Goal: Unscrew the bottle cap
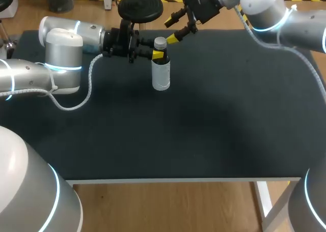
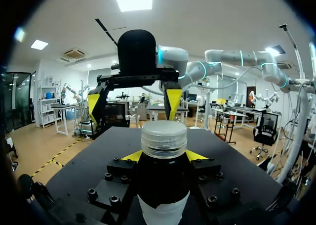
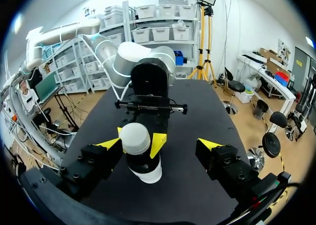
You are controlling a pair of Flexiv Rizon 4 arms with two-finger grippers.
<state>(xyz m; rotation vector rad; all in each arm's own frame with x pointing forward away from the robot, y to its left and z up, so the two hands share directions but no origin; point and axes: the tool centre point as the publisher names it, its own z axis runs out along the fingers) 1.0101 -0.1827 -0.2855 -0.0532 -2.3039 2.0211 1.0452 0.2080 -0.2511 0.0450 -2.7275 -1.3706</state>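
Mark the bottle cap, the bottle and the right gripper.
bottle cap (image 2: pixel 164 138), left wrist view, its ribbed side.
bottle (image 1: pixel 161 75), head view, its pale label.
right gripper (image 1: pixel 172 30), head view, midway between its fingertips.

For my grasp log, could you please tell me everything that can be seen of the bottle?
The bottle is small, with a dark upper body, a white label round its lower part and a pale ribbed cap in place. It stands upright on the black table, toward the far edge. The fingers of the left gripper clamp it just below the cap from both sides. The right gripper stands open about the cap.
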